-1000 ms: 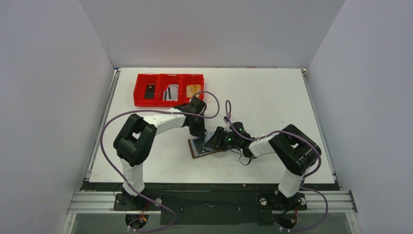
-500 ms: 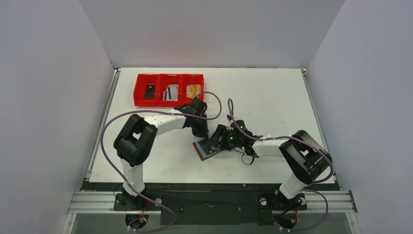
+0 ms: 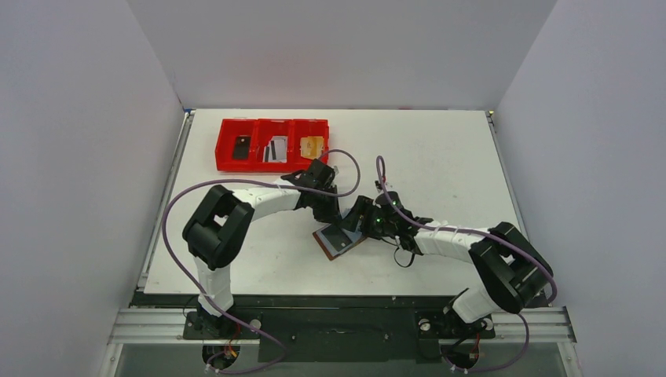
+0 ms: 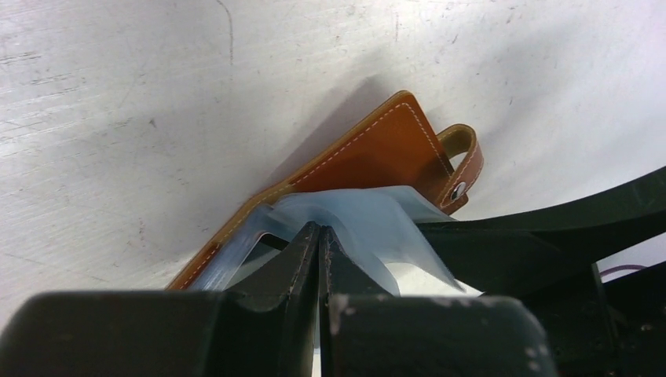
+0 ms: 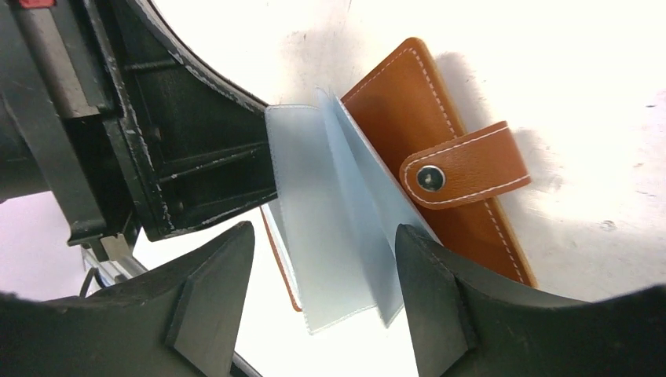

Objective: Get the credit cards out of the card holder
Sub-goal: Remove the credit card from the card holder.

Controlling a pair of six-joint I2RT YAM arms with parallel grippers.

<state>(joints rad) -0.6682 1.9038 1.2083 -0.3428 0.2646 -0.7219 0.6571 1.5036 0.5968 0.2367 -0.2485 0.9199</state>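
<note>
The brown leather card holder (image 3: 338,242) lies open on the table, its strap tab (image 5: 463,169) to one side. Its grey-blue pocket sleeves (image 5: 338,236) fan upward. My left gripper (image 4: 320,233) is shut on the edge of one sleeve and holds it up; the sleeve (image 4: 369,224) bends around the fingertips. My right gripper (image 5: 322,294) is open, its fingers (image 5: 212,298) on either side of the sleeves without touching them. In the top view the left gripper (image 3: 333,220) and the right gripper (image 3: 355,229) meet over the holder. Several credit cards (image 3: 275,148) lie in the red tray; any inside the sleeves are hidden.
The red three-compartment tray (image 3: 228,165) stands at the back left, holding a dark card (image 3: 242,146), silver cards and an orange card (image 3: 312,145). Purple cables loop over both arms near the holder. Grey walls enclose the table on three sides.
The right arm has stretched out and its gripper has moved back a little to the right. The holder has slid a little to the right, with the left gripper following it.
</note>
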